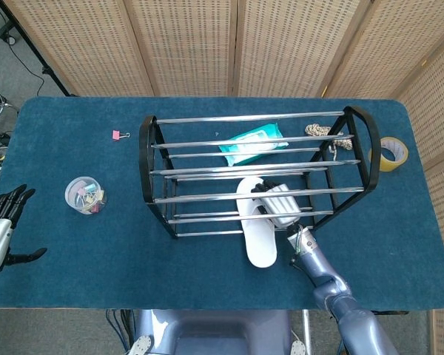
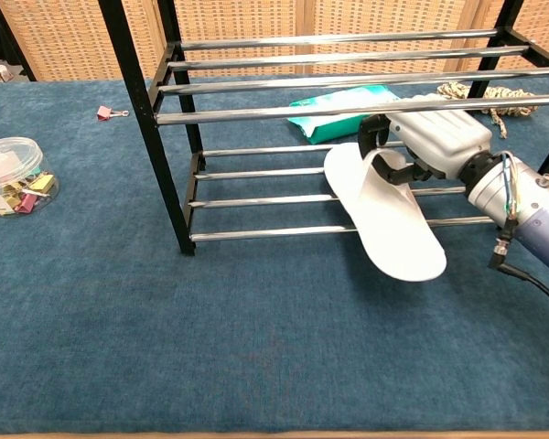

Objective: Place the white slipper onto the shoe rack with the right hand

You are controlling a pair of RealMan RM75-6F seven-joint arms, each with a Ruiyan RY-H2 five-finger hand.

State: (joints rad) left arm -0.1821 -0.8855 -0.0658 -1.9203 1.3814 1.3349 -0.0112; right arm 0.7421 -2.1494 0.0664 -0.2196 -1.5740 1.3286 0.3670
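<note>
The right hand [image 2: 430, 142] reaches in under the rack [image 2: 348, 110], fingers curled around the slipper's strap — the slipper [image 2: 384, 215] lies toe-in across the lower bars, heel overhanging the counter [image 2: 256, 347]. The left hand [image 1: 0, 222] hovers at the counter's left edge, fingers spread, holding nothing.

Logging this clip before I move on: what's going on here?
The right hand holds the white slipper by its strap and has its toe end in over the lower rails of the shoe rack. The heel end juts out past the front rail, above the table. The left hand sits idle at the table's far left edge, fingers spread.
</note>
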